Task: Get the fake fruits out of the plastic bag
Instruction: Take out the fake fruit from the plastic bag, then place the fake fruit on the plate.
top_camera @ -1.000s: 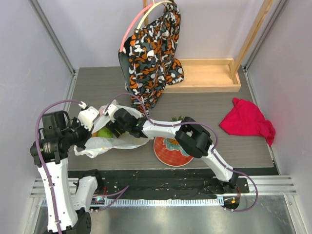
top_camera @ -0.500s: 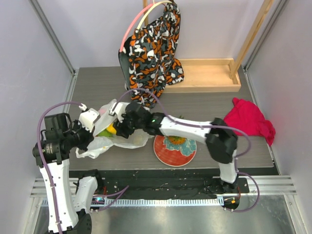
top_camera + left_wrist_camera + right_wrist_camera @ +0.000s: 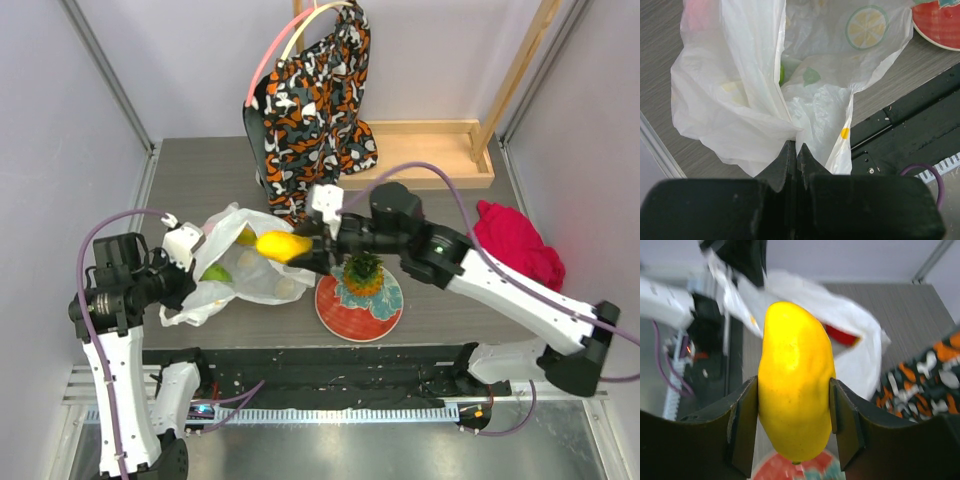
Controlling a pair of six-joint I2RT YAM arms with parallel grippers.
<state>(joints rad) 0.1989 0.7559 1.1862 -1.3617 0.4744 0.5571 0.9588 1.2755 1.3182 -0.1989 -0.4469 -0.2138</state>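
Observation:
The white plastic bag (image 3: 240,275) lies at the left of the table, with a green lime (image 3: 216,272) and a yellow piece (image 3: 246,237) showing inside. My left gripper (image 3: 188,285) is shut on the bag's edge (image 3: 790,131). My right gripper (image 3: 297,248) is shut on a yellow mango (image 3: 279,245) and holds it in the air between the bag and the plate; the mango fills the right wrist view (image 3: 795,385). A pineapple (image 3: 363,270) with a green crown stands on the red-and-teal plate (image 3: 345,312). A red piece (image 3: 842,335) shows through the bag.
A patterned orange-black-white cloth bag (image 3: 312,110) hangs at the back centre. A wooden tray (image 3: 430,155) sits at the back right. A red cloth (image 3: 505,245) lies at the right. The black rail (image 3: 320,365) runs along the near edge.
My right gripper came out of the bag holding the yellow mango and moved right and up toward the plate. The pineapple now shows on the plate. My left gripper still holds the bag's edge.

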